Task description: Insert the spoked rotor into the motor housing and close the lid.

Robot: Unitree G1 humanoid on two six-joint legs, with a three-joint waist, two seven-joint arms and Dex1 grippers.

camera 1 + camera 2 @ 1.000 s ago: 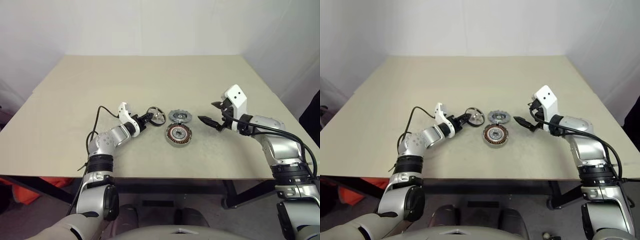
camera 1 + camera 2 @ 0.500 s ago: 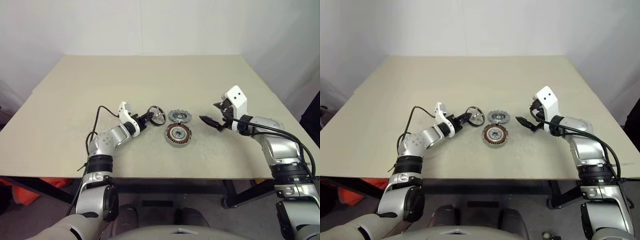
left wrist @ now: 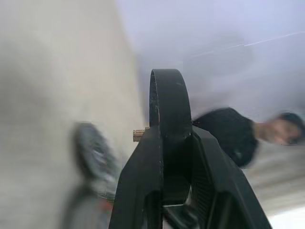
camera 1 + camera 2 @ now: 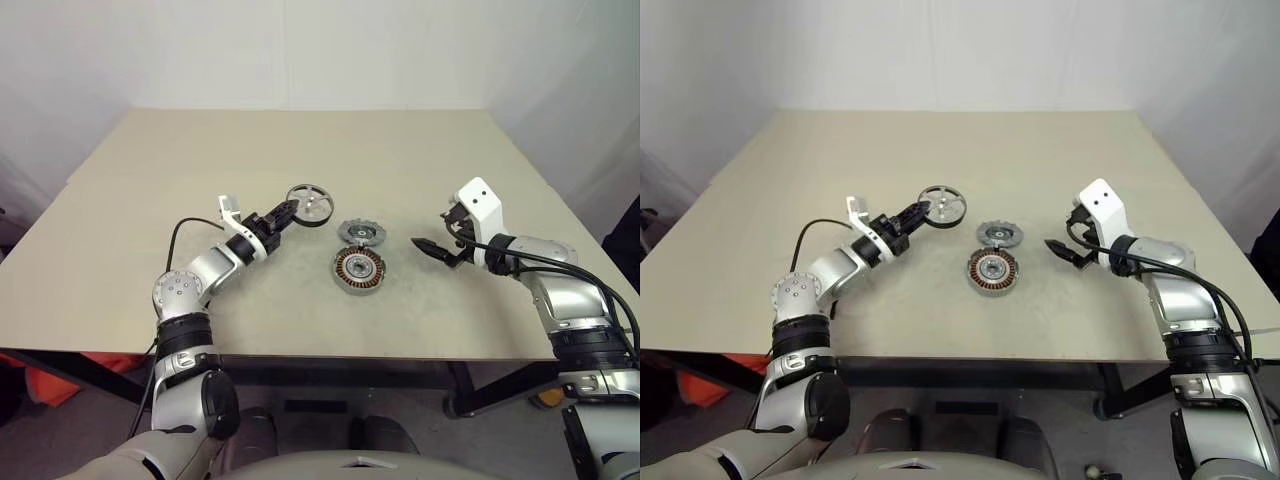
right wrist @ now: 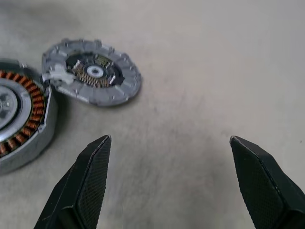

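Above the worktop, the spoked rotor hangs in the left pincer, clamped by its rim and held roughly level — lifted clear, likely for carrying to the motor housing. The lid lies flat just behind the housing, leaving it uncovered. The left arm reaches forward and inward; the right pincer waits beside the housing — jaws spread wide, empty.

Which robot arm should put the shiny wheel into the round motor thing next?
The left. Its hand already grips the spoked rotor, lifted off the table beside the motor housing. The right hand is open and holds nothing.
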